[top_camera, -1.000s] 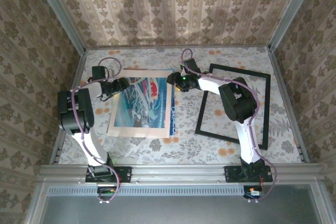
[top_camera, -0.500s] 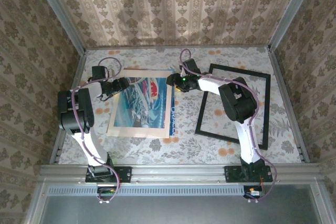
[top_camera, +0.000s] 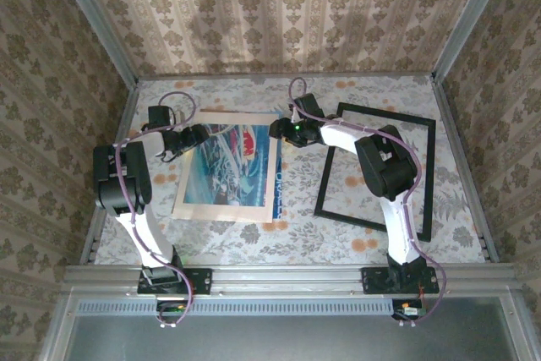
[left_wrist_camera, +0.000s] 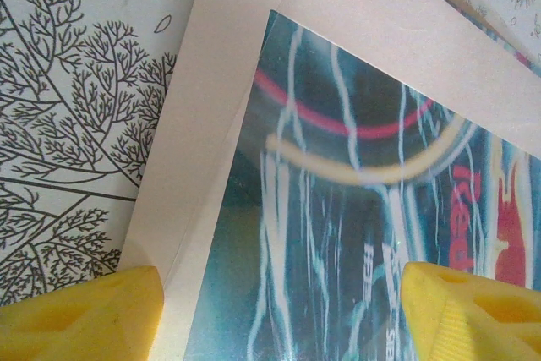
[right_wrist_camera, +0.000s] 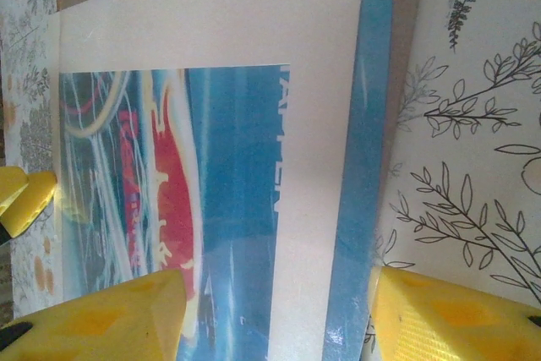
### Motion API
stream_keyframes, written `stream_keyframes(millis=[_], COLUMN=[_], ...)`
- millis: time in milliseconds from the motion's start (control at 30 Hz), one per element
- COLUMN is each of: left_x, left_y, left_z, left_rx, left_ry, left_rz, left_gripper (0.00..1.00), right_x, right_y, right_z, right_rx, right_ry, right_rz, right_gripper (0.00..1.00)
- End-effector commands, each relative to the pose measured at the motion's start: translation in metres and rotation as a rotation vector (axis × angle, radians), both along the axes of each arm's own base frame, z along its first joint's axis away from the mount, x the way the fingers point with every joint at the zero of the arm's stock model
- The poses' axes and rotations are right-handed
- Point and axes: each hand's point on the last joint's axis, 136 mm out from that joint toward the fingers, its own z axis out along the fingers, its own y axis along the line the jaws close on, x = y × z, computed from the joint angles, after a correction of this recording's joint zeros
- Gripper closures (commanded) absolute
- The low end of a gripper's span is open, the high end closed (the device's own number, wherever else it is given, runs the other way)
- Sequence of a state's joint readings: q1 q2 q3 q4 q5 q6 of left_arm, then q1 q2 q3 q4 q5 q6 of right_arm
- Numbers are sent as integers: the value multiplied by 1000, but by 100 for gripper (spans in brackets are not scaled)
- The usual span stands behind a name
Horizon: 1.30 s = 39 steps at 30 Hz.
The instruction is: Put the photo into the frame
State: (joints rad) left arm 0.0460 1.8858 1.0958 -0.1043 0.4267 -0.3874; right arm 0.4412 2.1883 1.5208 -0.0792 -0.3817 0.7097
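Left fingers [top_camera: 201,134] wide apart, empty, at 10 o'clock corner of photo [top_camera: 228,171]; right fingers [top_camera: 275,128] (parted, empty) at 2 o'clock.

frame [top_camera: 430,175]: left side partly hidden behind right arm [top_camera: 385,166].
photo [left_wrist_camera: 338,209]: cropped by left wrist view's edges; lettering blurred.
right fingers [right_wrist_camera: 93,319]: cut off below.

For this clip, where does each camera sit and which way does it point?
Top external: above and behind the bases, looking down at table, photo and frame; left arm and right arm show whole.
Left wrist: on the left arm, looking down at the photo's far-left corner; the open left pincer shows.
Right wrist: on the right arm, looking down at the photo's far-right corner; the open right pincer shows.
Shared: both wrist views catch the photo's red patch.
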Motion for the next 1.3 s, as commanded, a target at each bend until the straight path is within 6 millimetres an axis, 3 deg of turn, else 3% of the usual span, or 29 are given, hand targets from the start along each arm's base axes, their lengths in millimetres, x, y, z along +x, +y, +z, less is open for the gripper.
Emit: stream_keyframes(millis=[0, 333, 667, 933, 1100, 1267], left_x=[-18, -18, -18, -18, -16, -8], left_y=[-10, -11, -12, -12, -11, -5], left_z=[-28, -29, -27, -25, -20, 7], left_rx=[-13, -15, -17, -18, -10, -3], left_ry=[104, 106, 104, 103, 94, 33], left_rz=[-39, -42, -44, -43, -36, -3], left_gripper=[24, 24, 24, 24, 22, 17], right_x=[-3, -4, 1, 7, 7, 1], right_y=[8, 21, 33, 26, 26, 25], right_z=[20, 23, 11, 9, 25, 65], right_rx=[15, 46, 40, -4, 6, 33], right_ry=[-37, -85, -86, -106, -131, -190], right_rz=[36, 100, 87, 45, 66, 134], right_gripper=[41, 53, 70, 83, 94, 100])
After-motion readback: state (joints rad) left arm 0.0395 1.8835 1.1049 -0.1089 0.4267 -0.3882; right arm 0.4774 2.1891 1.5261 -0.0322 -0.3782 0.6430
